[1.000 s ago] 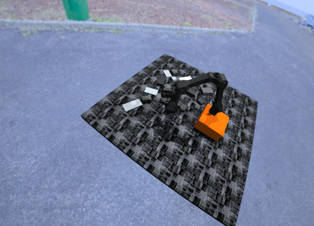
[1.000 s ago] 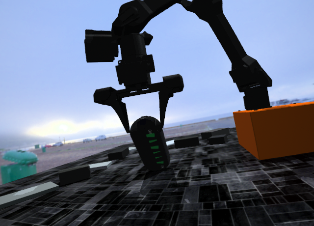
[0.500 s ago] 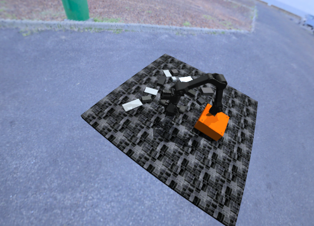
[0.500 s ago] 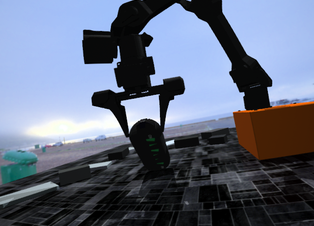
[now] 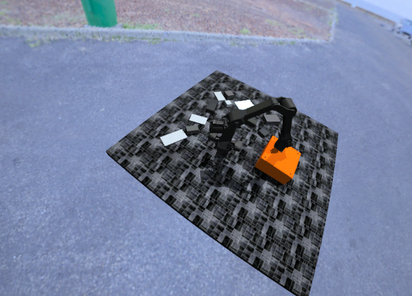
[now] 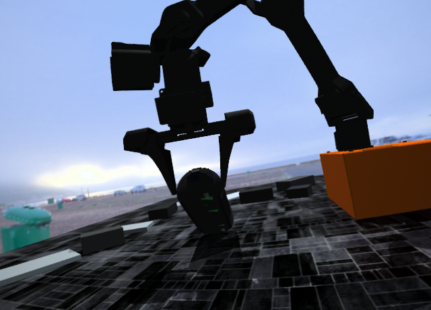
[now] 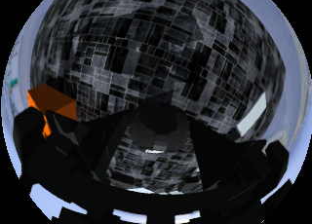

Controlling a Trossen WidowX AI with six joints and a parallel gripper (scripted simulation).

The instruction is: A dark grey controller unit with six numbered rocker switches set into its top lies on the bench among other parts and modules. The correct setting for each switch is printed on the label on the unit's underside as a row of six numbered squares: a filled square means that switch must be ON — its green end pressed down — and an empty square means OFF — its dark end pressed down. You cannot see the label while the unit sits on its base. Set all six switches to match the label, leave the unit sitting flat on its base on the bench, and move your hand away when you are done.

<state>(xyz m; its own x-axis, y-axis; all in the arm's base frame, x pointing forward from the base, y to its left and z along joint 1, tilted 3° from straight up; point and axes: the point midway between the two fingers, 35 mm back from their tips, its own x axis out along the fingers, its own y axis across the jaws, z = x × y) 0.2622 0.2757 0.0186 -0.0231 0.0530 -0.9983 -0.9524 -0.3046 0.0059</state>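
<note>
My gripper (image 6: pixel 199 190) (image 7: pixel 162 118) points down and is shut on the dark grey controller unit (image 6: pixel 204 209) (image 7: pixel 158 129). The fingertips hold the unit by its rounded upper end. The unit stands on end, a little tilted, with its lower end close to the patterned mat (image 5: pixel 252 213) (image 6: pixel 313 251); whether it touches the mat is unclear. In the exterior view the switch face is seen at a steep slant. Several green switch ends catch the light there, but the individual settings are not readable. The underside label is not visible in any view.
The arm's base stands on an orange box (image 5: pixel 279 165) (image 6: pixel 389 181) (image 7: pixel 54 101) to the right in the top and exterior views. White plates (image 5: pixel 173 138) (image 6: pixel 38 266) (image 7: pixel 253 114) and dark blocks (image 5: pixel 192 130) (image 6: pixel 102 240) lie scattered on the mat behind and left of the unit.
</note>
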